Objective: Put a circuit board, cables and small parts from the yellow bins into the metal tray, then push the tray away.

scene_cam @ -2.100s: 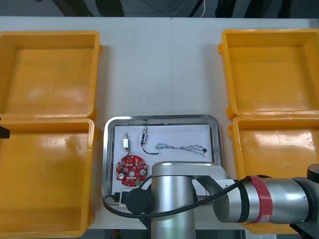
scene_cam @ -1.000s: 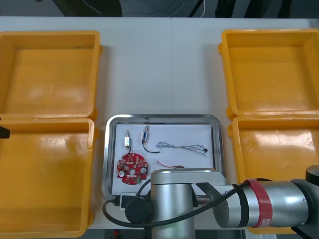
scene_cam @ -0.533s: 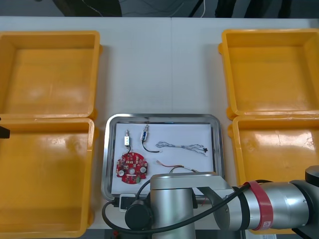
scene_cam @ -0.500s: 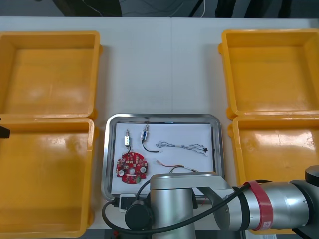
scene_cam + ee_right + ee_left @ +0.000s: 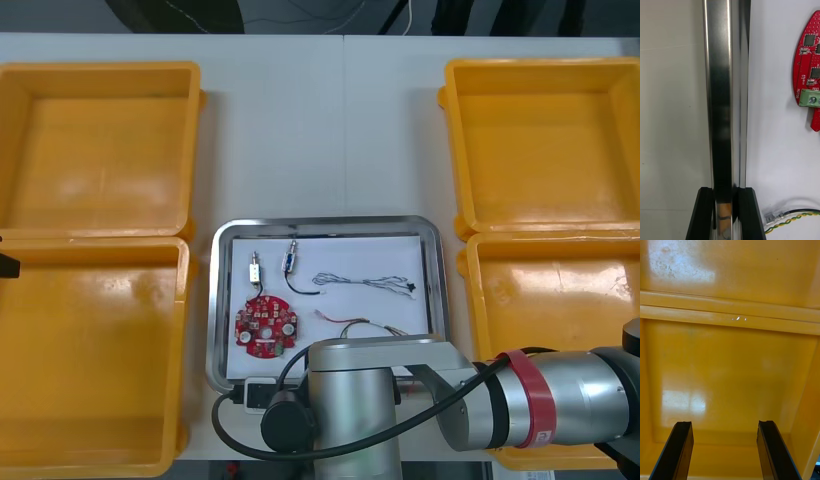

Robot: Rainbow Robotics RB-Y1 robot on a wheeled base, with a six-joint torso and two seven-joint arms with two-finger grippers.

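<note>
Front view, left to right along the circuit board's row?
Near left yellow bin → metal tray left rim → round red circuit board → red and yellow cable → tray's right rim → near right yellow bin.

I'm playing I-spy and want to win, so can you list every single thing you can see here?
yellow bins: four, yellow, two at each side of the table
metal tray: one, shiny rim and white inside, between the bins
circuit board: one, round and red, in the tray's left part
small metal parts: two, silvery, in the tray beyond the board
black cable: one, black, beside the small metal parts
blue and white cable: one, twisted, in the tray's right part
red and yellow cable: one, in the tray, nearer the robot
table: one, light, under everything
left claw: one, black fingers, open above a left-side bin
right claw: one, black fingers, shut on the tray's near rim
</note>
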